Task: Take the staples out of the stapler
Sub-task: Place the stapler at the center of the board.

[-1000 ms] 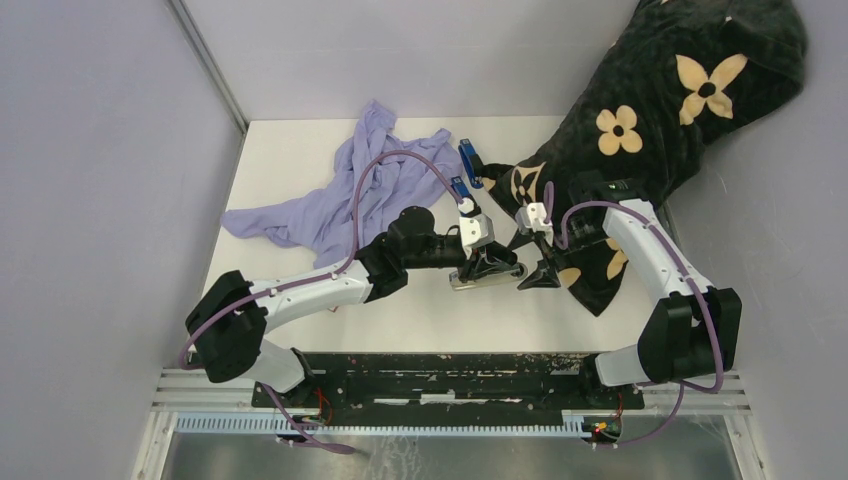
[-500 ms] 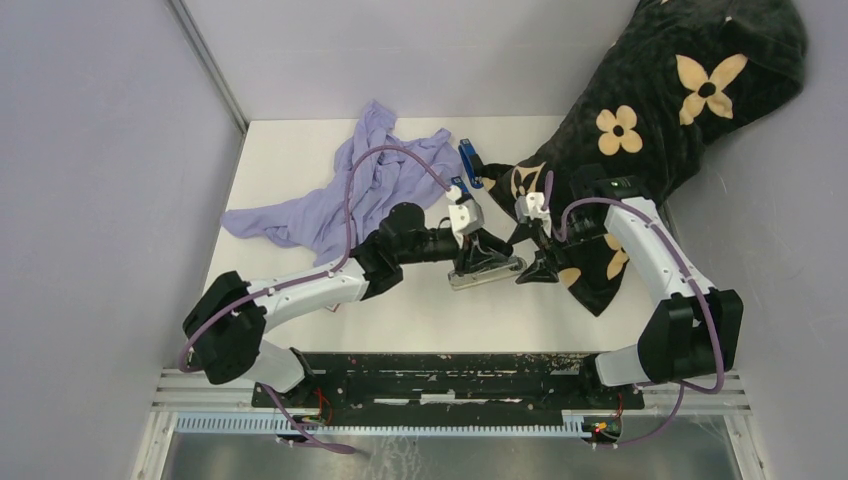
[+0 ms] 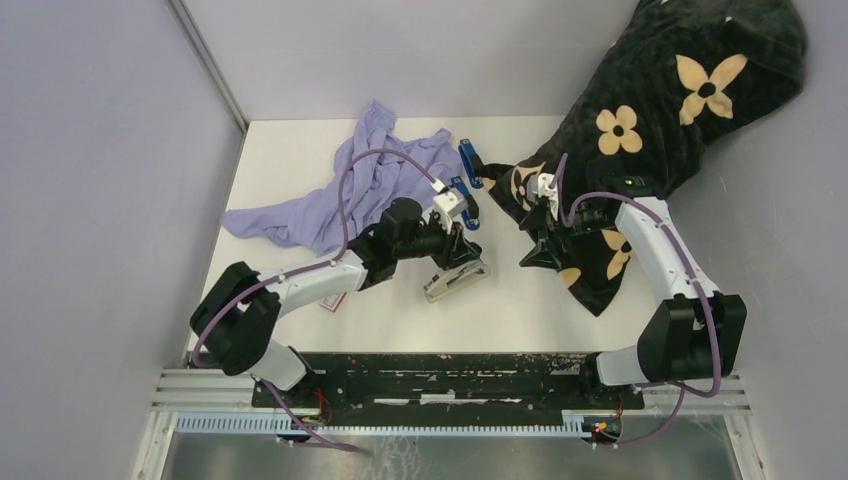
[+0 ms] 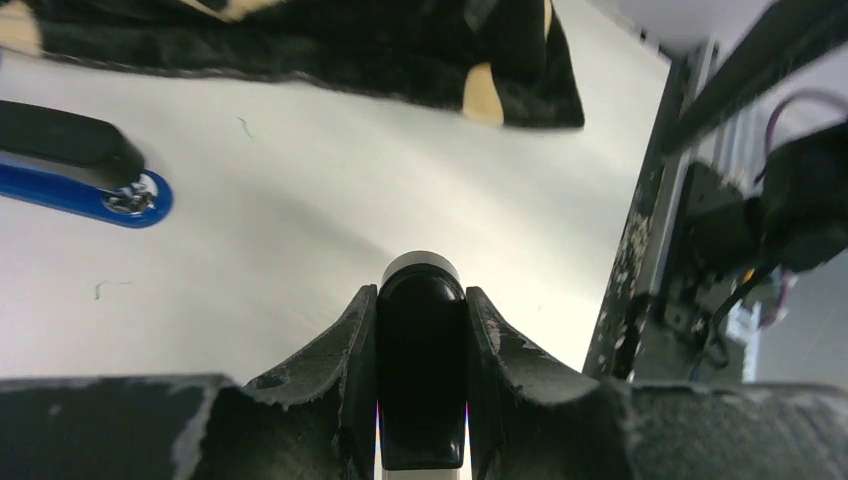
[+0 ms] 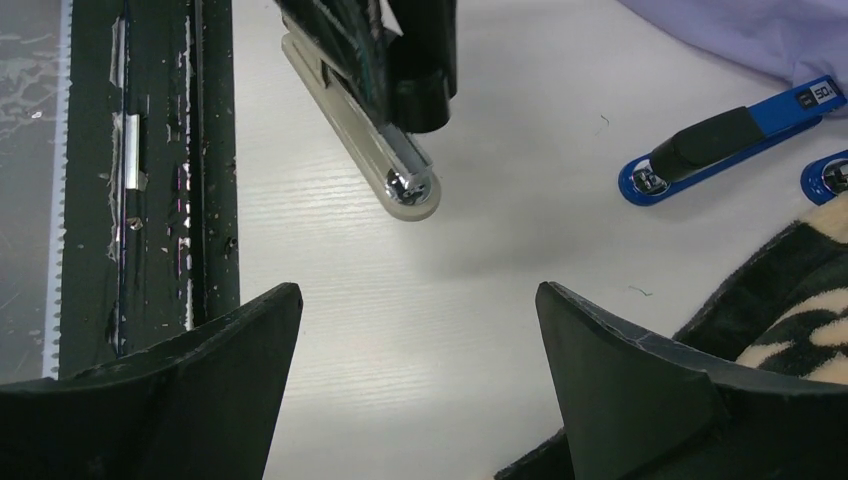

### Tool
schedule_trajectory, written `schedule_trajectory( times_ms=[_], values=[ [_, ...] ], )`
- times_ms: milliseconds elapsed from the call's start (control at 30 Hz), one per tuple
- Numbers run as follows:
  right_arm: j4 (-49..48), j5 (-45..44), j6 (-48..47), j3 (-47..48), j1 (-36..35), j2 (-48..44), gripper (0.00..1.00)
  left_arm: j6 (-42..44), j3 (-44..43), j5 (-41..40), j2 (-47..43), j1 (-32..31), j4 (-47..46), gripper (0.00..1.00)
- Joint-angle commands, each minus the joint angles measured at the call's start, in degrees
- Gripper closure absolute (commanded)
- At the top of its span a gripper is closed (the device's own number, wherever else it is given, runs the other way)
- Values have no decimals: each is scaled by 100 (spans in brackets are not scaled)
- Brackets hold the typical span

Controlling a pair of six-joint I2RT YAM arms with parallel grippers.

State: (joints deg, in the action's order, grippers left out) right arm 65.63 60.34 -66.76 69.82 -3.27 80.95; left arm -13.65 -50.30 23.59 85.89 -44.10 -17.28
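Note:
A stapler with a black top and a beige base hangs tilted above the table, and my left gripper is shut on its black top. In the left wrist view the black body fills the gap between both fingers. In the right wrist view the stapler's front end shows its metal nose. My right gripper is open and empty to the right of the stapler, apart from it, over bare table. No staples are in view.
Two blue staplers lie behind the grippers; one shows in the left wrist view. Purple cloth covers the far left. A black flowered blanket drapes the right side. A small red-and-white box lies under the left arm.
My left arm has carried the stapler leftward and turned it. My right gripper has drawn back from the stapler toward the blanket and stands a little wider.

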Motion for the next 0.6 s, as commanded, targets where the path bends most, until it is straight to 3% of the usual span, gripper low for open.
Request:
schedule_trajectory(
  times_ms=[0, 267, 467, 567],
  values=[
    [-424, -57, 511, -111, 7, -162, 5, 1614, -58, 244, 192, -130, -295, 97],
    [-605, -378, 664, -323, 3, -178, 5, 2820, -227, 783, 986, -195, -288, 97],
    [-509, -548, 310, -573, -13, -170, 5, 2900, -176, 805, 1364, -285, -572, 95],
    [-374, -635, 19, -638, -77, -141, 5, 2835, -111, 746, 1406, -321, -645, 75]
  ],
)
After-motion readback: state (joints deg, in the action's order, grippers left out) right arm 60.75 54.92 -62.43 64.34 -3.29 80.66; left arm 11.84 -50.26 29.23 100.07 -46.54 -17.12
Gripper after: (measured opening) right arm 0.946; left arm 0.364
